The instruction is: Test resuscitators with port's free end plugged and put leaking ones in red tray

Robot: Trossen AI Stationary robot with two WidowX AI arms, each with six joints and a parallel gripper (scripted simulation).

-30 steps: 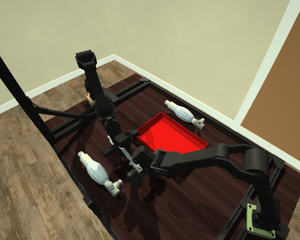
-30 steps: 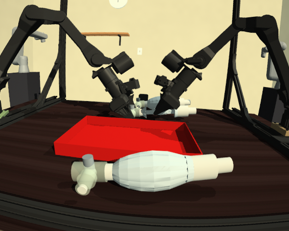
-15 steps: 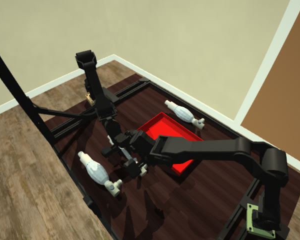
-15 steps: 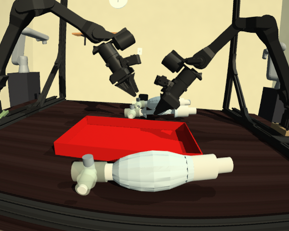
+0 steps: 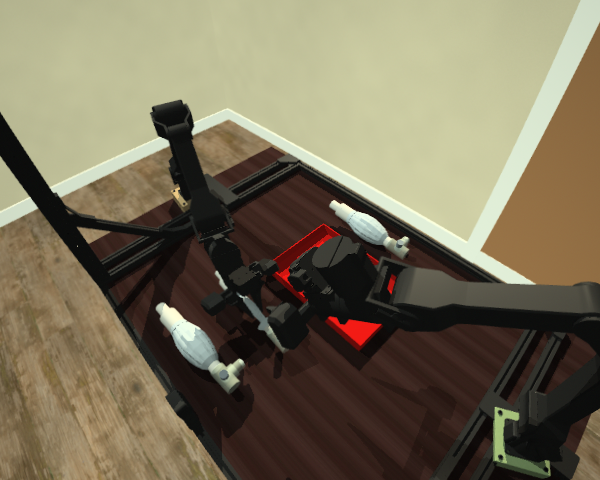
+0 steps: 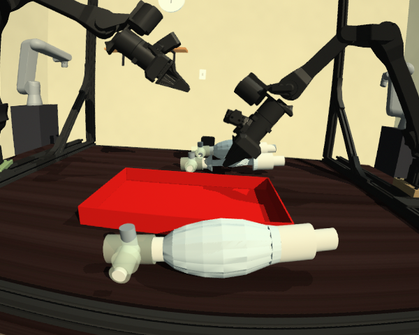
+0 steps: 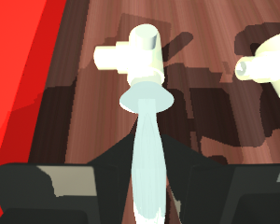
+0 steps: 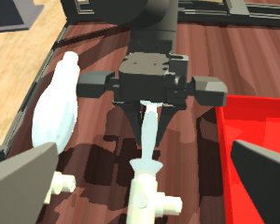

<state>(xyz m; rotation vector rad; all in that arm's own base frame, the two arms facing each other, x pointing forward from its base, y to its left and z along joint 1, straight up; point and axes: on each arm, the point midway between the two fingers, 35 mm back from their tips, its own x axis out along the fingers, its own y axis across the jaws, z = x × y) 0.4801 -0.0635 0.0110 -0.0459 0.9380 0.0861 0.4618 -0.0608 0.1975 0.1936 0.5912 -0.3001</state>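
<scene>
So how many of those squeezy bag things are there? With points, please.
3: one pinched flat in the left gripper (image 5: 261, 287) (image 7: 148, 140) (image 8: 148, 144), one beyond the tray (image 5: 331, 230) (image 6: 188, 219) (image 8: 220, 154) from it, one on its other side (image 5: 194, 345) (image 8: 55, 120).

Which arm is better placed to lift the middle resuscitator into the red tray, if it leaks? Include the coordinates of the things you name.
Probably left: its gripper (image 5: 261, 304) (image 6: 227, 164) (image 7: 148, 163) (image 8: 148, 142) already grips the bag (image 7: 148, 187) (image 8: 149, 135); the right gripper (image 6: 188, 89) hangs open above.
</scene>
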